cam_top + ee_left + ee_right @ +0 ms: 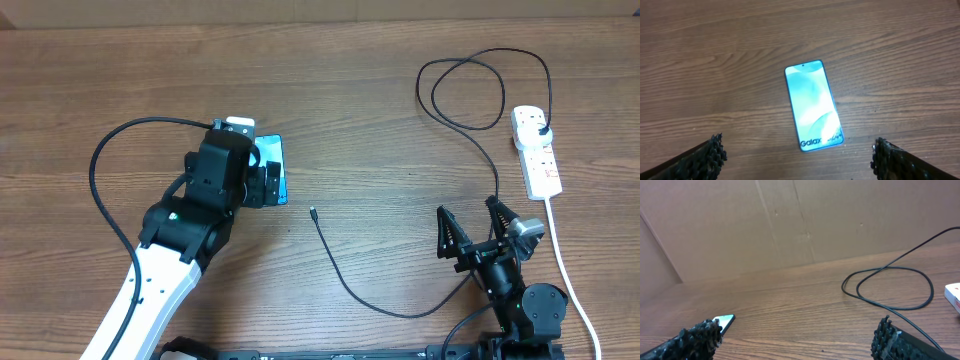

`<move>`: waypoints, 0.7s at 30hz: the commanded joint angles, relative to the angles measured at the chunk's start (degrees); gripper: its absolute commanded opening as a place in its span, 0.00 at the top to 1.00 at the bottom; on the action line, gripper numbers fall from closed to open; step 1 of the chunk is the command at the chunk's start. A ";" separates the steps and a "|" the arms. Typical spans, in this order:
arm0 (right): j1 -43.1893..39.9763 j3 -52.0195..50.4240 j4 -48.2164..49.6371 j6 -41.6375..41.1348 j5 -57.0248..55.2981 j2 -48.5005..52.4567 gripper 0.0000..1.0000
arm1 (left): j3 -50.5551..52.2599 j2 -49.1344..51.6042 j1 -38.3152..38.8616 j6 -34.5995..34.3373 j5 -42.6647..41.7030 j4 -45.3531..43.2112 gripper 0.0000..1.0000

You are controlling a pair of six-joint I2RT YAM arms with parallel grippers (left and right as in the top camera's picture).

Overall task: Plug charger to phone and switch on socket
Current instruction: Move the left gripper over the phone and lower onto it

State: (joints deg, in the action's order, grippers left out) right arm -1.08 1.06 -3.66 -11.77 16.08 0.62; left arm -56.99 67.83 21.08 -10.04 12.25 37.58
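Note:
The phone (279, 165) lies flat on the wooden table, its teal screen lit; the left wrist view shows it whole (814, 105) with "Galaxy" at its near end. My left gripper (262, 183) hovers over it, open and empty (800, 165), its fingers wide on either side of the phone's near end. The charger's black cable (345, 282) lies across the table, its connector tip (313, 212) right of the phone, its plug (541, 127) in the white socket strip (540, 165). My right gripper (472, 232) is open and empty (797, 340) beside the cable.
The cable makes a loop (468, 90) left of the socket strip, also in the right wrist view (890, 287). The strip's thick white cord (565, 270) runs toward the front edge. A brown cardboard wall (790, 225) stands behind the table.

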 commanded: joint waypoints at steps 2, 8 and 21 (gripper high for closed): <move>0.22 -0.61 0.31 0.28 -0.61 -0.46 0.00 | -1.38 1.84 0.28 0.63 -2.75 -1.16 0.00; 0.22 -0.61 0.28 0.28 -0.61 -0.46 0.00 | -1.53 2.60 0.26 -3.87 -4.33 -1.84 0.01; 0.22 -0.61 0.31 0.28 -0.61 -0.46 0.00 | -21.00 24.85 0.70 -12.50 -0.20 14.43 0.00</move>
State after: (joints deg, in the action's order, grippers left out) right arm -1.08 1.06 -3.64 -11.75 16.08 0.62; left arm -73.58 88.14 21.41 -18.61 10.13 50.68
